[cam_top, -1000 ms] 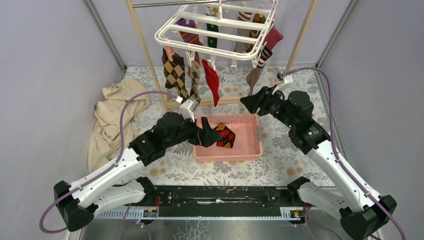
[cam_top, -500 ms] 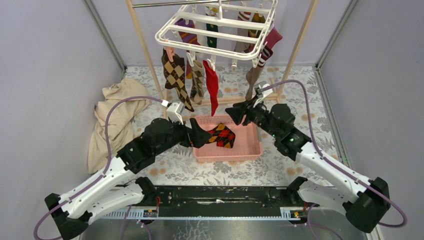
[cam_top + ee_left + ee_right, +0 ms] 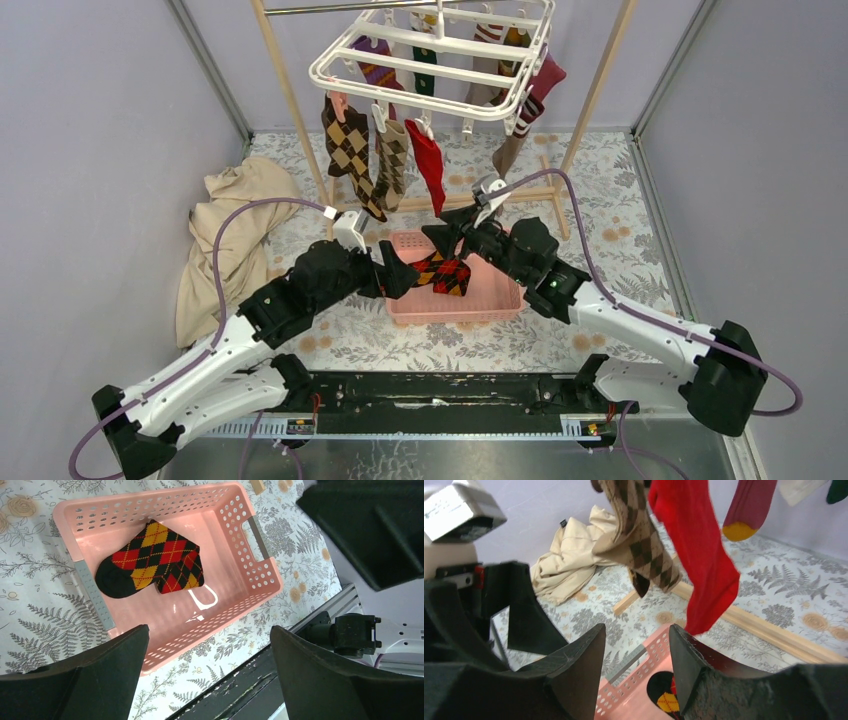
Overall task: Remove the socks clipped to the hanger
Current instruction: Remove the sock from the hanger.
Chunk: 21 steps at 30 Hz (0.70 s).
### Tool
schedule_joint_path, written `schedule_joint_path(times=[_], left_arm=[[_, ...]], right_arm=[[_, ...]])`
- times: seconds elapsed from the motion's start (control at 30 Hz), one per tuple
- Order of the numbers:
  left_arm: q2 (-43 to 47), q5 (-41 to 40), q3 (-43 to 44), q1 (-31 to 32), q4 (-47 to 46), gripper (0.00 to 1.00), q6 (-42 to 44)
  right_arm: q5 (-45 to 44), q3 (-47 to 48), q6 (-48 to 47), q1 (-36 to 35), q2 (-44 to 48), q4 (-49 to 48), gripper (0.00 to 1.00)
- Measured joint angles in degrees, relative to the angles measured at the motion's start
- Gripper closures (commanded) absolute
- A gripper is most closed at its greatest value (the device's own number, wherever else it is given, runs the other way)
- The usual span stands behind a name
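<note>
Hanging from clips on the white hanger (image 3: 400, 95), the socks (image 3: 390, 160) dangle above the far half of the bench (image 3: 620, 200), the hanger itself slung on a light wooden frame (image 3: 285, 90). At the front edge a brown argyle sock (image 3: 348, 155) and a plain red sock (image 3: 696, 555) hang side by side, and a maroon one (image 3: 545, 75) sits at the right corner. One black, red and yellow argyle sock (image 3: 150, 562) lies off the hanger, flat in the pink basket (image 3: 150, 500) below. The right end effector (image 3: 636, 630) is raised over the basket's far rim, just under the toe of the red sock; its fingers stand apart with nothing between them. The left end effector (image 3: 209, 630) hovers above the basket's near-left side, spread wide and empty, looking down at the sock inside. A crumpled beige cloth (image 3: 225, 230) lies on the bench well to the left.
</note>
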State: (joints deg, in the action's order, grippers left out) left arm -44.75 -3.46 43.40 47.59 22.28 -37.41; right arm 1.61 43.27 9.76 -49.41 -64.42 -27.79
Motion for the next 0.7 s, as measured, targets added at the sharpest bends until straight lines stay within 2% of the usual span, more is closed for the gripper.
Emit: schedule_joint_path(times=[0.4,0.7], left_arm=[[0.28,-0.04,-0.83,0.00,0.42,0.01,-0.28],[1.22,-0.07,-1.18,0.00,0.48,0.01,-0.63]], right_arm=[[-11.41,4.79,-1.16,-0.70,-6.71,-2.27,0.47],[-14.16,5.03,-1.16,-0.74,-5.25,-1.14,0.44]])
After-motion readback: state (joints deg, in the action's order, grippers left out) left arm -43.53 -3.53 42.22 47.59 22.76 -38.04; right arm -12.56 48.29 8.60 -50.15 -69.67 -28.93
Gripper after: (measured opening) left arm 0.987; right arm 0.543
